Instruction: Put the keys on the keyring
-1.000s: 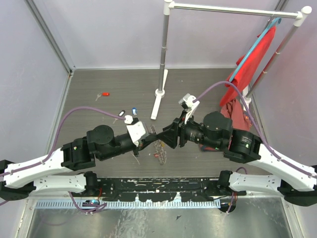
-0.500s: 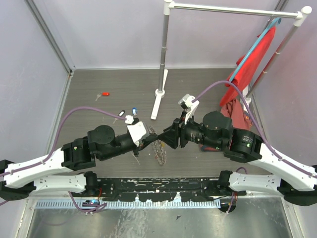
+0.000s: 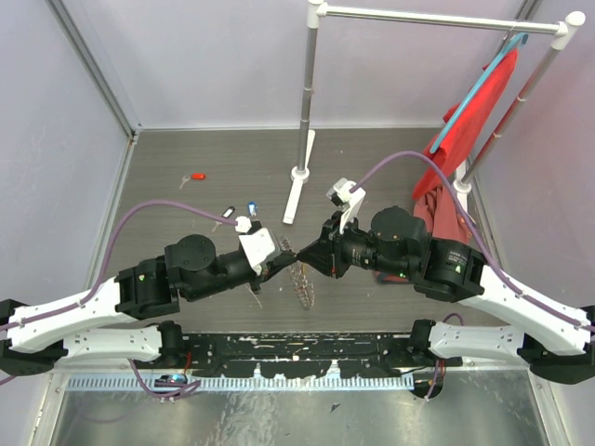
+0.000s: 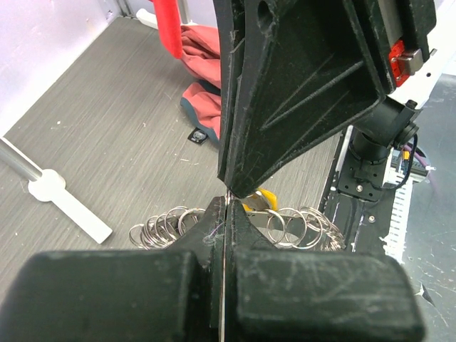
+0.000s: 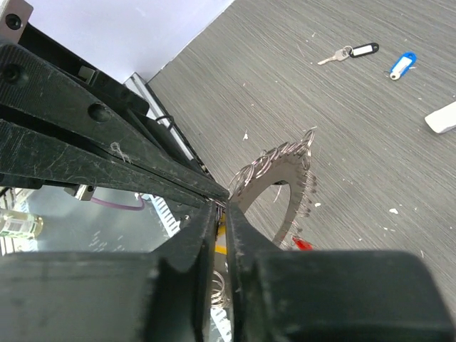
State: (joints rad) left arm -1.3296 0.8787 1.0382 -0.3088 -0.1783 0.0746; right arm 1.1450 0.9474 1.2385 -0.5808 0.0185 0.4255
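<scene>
In the left gripper (image 4: 224, 214), fingers pressed flat together on the thin wire of the keyring (image 4: 299, 226), with its fringe of small silvery rings hanging just below the fingertips. Tip to tip against it, the right gripper (image 5: 221, 214), fingers nearly together with a sliver of the yellow key (image 4: 265, 199) in the slim gap, though impossible to tell whether gripped or merely touched. Well ahead of the right fingertips, flat on the table (image 3: 372, 167), the black key (image 5: 356, 50) and the blue key (image 5: 402, 64) close together; well away to the side of the left gripper, the red key (image 3: 197, 176).
</scene>
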